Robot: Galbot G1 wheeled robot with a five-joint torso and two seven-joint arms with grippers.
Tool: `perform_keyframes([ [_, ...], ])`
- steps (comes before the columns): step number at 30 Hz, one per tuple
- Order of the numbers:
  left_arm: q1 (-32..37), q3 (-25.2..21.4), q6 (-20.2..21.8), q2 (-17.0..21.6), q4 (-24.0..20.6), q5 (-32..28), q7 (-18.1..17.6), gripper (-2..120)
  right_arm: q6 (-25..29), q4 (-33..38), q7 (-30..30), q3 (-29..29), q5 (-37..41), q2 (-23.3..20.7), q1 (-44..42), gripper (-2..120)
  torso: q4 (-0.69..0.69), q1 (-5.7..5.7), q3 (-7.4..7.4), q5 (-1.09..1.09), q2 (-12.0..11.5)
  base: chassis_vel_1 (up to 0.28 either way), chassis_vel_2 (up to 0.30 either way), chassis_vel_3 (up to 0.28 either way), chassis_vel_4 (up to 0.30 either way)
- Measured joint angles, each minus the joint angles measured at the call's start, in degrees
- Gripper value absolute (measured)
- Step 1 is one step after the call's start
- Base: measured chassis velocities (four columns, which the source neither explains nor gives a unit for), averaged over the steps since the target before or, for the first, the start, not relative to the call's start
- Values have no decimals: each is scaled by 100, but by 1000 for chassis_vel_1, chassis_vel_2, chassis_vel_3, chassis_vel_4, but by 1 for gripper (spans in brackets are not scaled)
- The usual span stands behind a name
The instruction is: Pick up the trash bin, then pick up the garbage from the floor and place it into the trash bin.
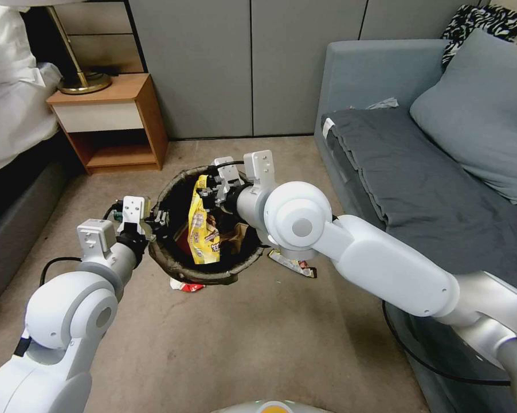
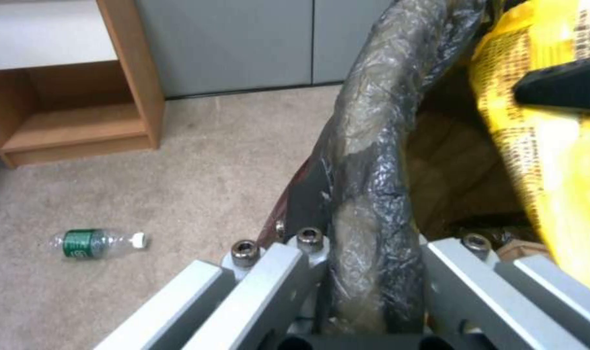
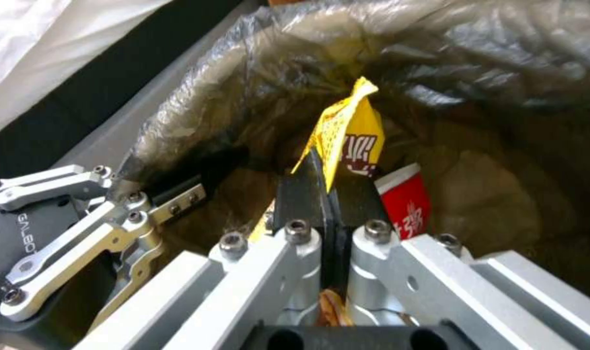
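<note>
The trash bin [image 1: 212, 276], its dark liner folded over the rim, hangs above the floor [image 1: 241, 344]. My left gripper [image 1: 155, 221] is shut on the bin's left rim [image 2: 379, 121], one finger inside and one outside. My right gripper [image 1: 210, 192] is over the bin's mouth, shut on the top of a yellow snack packet [image 1: 204, 229] that hangs down into the bin. In the right wrist view the dark pads [image 3: 301, 194] pinch the packet [image 3: 347, 136], with a red wrapper [image 3: 405, 204] in the bin beneath. Garbage on the carpet: a red-and-white wrapper [image 1: 187, 285], another wrapper [image 1: 293, 264], a green bottle [image 2: 97, 242].
A wooden nightstand [image 1: 112, 123] with a lamp stands at the back left beside a bed [image 1: 12, 115]. A grey sofa [image 1: 430, 172] with a cushion runs along the right. Grey cabinet doors [image 1: 241, 63] close off the back. Open carpet lies in front of the bin.
</note>
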Motion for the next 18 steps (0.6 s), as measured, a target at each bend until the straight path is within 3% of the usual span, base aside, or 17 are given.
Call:
perform_keyframes([
  [2, -2, 1, 0, -3, 0, 0, 0, 1, 1, -19, 3, 13, 0, 28, -13, 0, 0, 0, 0, 0, 0, 0, 0, 0, 0],
  [7, -3, 2, 0, -5, 0, -17, 4, 1, 61, -83, 0, 60, -15, 116, 6, 20, 0, 0, 0, 0, 0, 0, 0, 0, 0],
  [9, -5, 4, 0, -5, 0, -23, 3, 1, 67, -91, -5, 69, -19, 124, 18, 22, 0, 0, 0, 0, 0, 0, 0, 0, 0],
  [13, -6, 16, 0, -17, 18, -21, 2, 1, 98, -113, -58, 148, -31, 151, 122, 41, 0, 0, 0, 0, 0, 0, 0, 0, 0],
  [16, -5, 18, 0, -20, 28, -19, 2, 1, 104, -102, -65, 162, -23, 146, 145, 46, 0, 0, 0, 0, 0, 0, 0, 0, 0],
  [18, -10, 22, 0, -22, 39, -17, -1, 1, 112, 20, -84, 204, 88, 94, 203, 63, 0, 0, 0, 0, 0, 0, 0, 0, 0],
])
